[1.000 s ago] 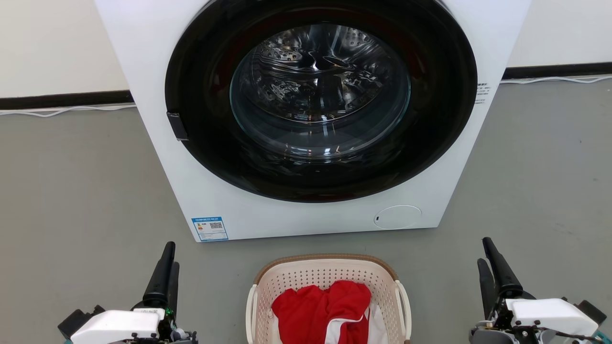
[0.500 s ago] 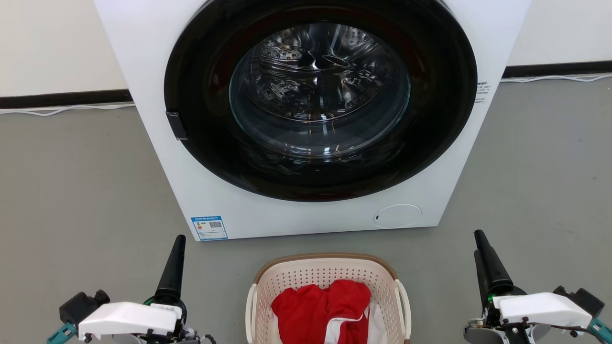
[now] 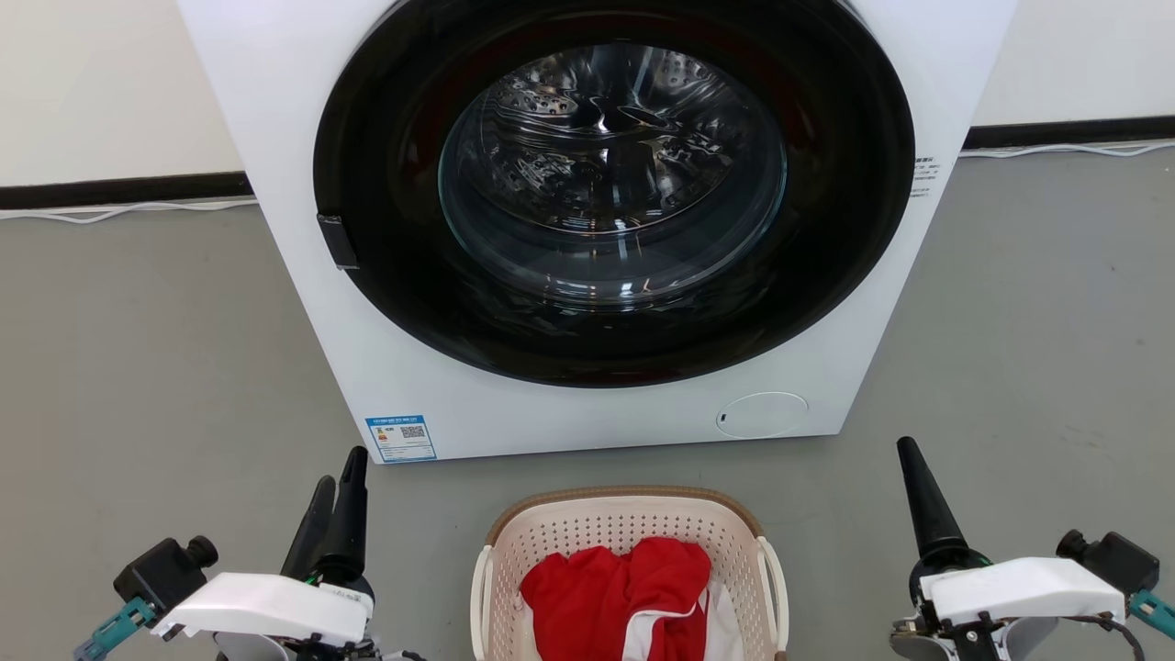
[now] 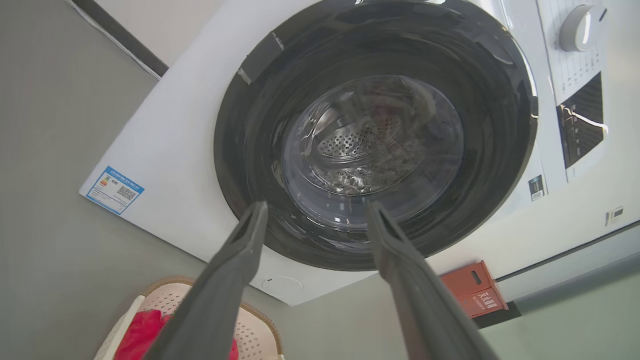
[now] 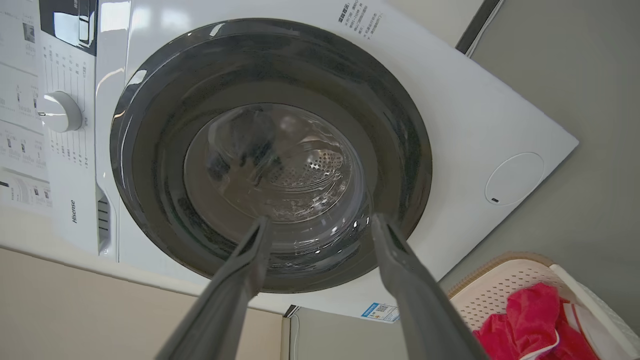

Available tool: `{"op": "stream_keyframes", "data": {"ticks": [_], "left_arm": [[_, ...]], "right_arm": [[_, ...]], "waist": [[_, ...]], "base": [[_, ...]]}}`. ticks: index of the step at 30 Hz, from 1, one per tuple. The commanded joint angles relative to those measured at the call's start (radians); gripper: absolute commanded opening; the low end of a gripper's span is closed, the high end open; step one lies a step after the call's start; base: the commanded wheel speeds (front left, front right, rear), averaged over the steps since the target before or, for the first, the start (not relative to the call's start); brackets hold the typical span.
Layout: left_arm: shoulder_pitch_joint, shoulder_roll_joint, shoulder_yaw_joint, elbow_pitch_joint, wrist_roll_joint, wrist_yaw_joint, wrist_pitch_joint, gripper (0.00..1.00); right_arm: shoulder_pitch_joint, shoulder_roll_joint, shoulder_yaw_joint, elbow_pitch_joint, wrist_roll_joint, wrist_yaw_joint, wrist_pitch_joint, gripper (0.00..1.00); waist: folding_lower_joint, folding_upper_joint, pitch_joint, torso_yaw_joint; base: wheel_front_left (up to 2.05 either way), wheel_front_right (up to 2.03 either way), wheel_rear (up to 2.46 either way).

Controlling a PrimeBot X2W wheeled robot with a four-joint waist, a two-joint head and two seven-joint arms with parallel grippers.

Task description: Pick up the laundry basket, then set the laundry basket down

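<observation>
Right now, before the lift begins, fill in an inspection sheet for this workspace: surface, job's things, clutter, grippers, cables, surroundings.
Surface: smooth grey floor.
Job's things: cream perforated plastic laundry basket with brown woven-look rim and white side handles, standing on the floor before the white front-loading washing machine, holding red and white cloth; untouched.
Clutter: small red-brown crate on the floor beside the washing machine.
Grippers: left gripper open, left of the basket, apart from it; right gripper open, right of it, apart.
Cables: thin white cable lying along the black skirting.
Surroundings: washing machine's round dark glass door shut; cream wall.
</observation>
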Motion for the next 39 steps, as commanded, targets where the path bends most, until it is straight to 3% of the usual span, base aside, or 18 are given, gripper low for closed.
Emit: {"op": "stream_keyframes", "data": {"ticks": [1,14,39], "left_arm": [[-0.044,0.004,0.017,-0.034,0.043,-0.004,-0.013,1.0],[-0.045,-0.004,0.015,-0.039,0.203,-0.004,-0.048,1.0],[-0.055,-0.005,-0.006,-0.065,0.472,-0.006,-0.121,1.0]], "right_arm": [[-0.053,-0.012,0.015,-0.034,-0.047,0.004,-0.021,1.0],[-0.054,-0.006,0.02,-0.035,-0.286,0.005,-0.056,1.0],[-0.066,0.003,0.042,-0.057,-0.582,0.006,-0.13,1.0]], "waist": [[-0.0001,0.0,0.0,0.0],[-0.0001,0.0,0.002,0.001],[-0.0001,0.0,0.013,0.003]], "base": [[0.0,0.0,0.0],[0.0,0.0,0.0],[0.0,0.0,0.0]]}}
